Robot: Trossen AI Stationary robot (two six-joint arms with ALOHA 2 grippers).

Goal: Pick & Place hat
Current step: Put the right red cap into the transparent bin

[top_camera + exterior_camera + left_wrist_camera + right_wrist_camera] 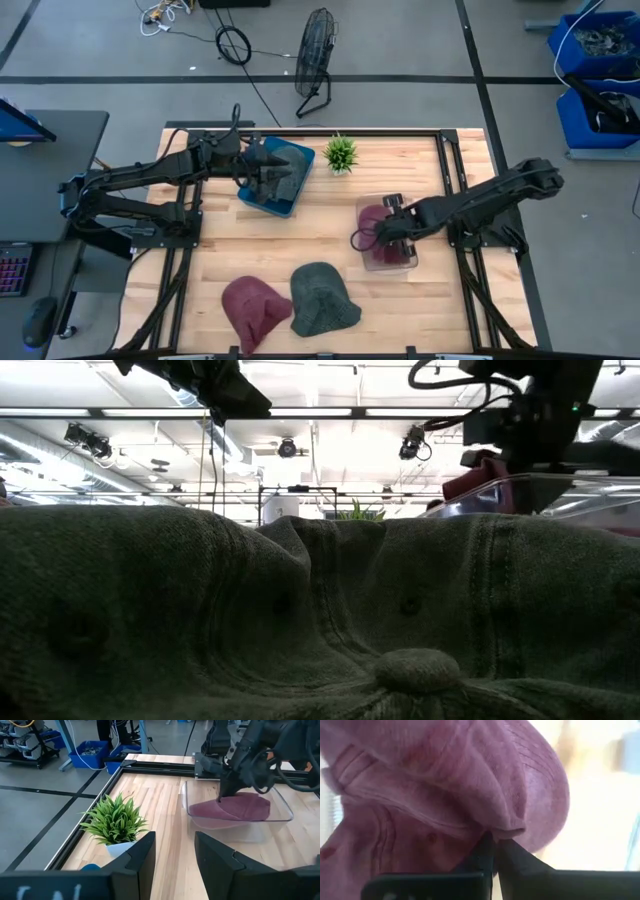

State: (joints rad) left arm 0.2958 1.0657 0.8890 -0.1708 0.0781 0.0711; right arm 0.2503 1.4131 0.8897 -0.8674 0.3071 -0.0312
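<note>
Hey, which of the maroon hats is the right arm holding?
The maroon fabric hat inside the clear plastic bin, pinched in the right gripper jaws. The other maroon hat lies loose on the table beside the dark grey hat.

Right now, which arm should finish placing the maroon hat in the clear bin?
Right. The right gripper is already over the clear bin, jaws shut on the maroon hat. The left gripper hovers over the blue bin, empty.

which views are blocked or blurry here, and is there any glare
Low view: the dark green hat fills the lower frame, ceiling lights glaring above. Right wrist view: the maroon hat sits too close, soft, with a washed-out bright background. High and left wrist views look clear.
</note>
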